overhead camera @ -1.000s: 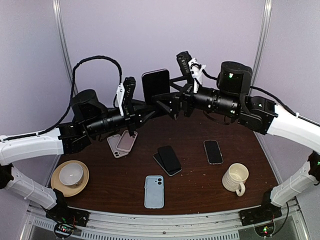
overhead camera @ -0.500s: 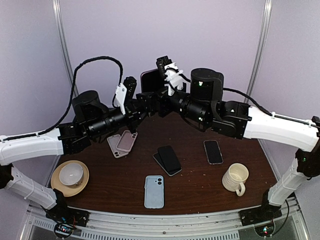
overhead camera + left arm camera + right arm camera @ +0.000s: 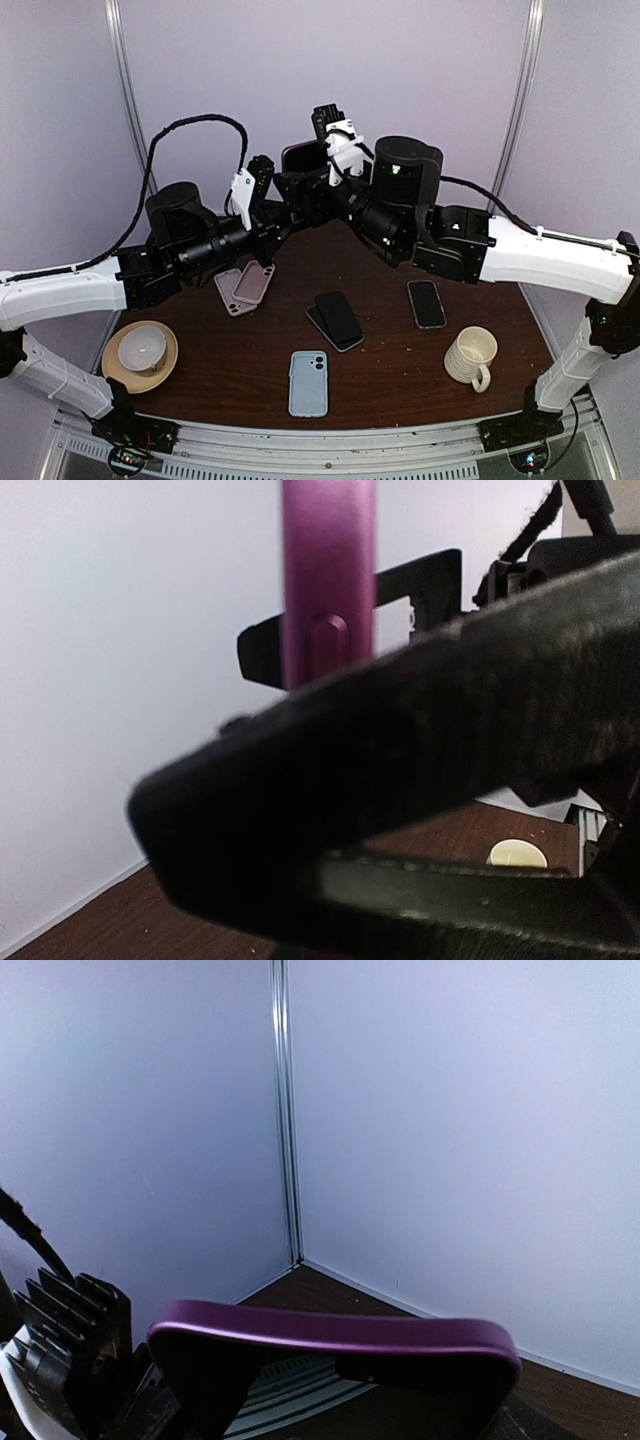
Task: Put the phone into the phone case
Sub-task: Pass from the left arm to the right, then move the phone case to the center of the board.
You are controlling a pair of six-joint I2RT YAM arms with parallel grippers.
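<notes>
Purple along its rim, the phone point(image 3: 297, 156) stood upright in the air, its lower end apparently clamped in the left gripper point(image 3: 283, 207). The right gripper point(image 3: 308, 192) sat just beside it, its grip impossible to judge. Well below both, a pale blue phone case point(image 3: 308, 383) lay flat on the table point(image 3: 390, 390). At the front left a white bowl point(image 3: 141, 347) sat on a tan saucer point(image 3: 112, 368); at the front right stood a ribbed mug point(image 3: 470, 355).

Your dark wood table point(image 3: 390, 372), tan plate point(image 3: 165, 373) with white bowl point(image 3: 142, 347) front left, grey case point(image 3: 227, 298) overlapped by pink case point(image 3: 254, 282) behind it, two stacked dark phones point(image 3: 338, 317) centre, single dark phone point(image 3: 427, 303) right, pale blue case point(image 3: 308, 383) nearest you, cream mug point(image 3: 470, 357) front right
</notes>
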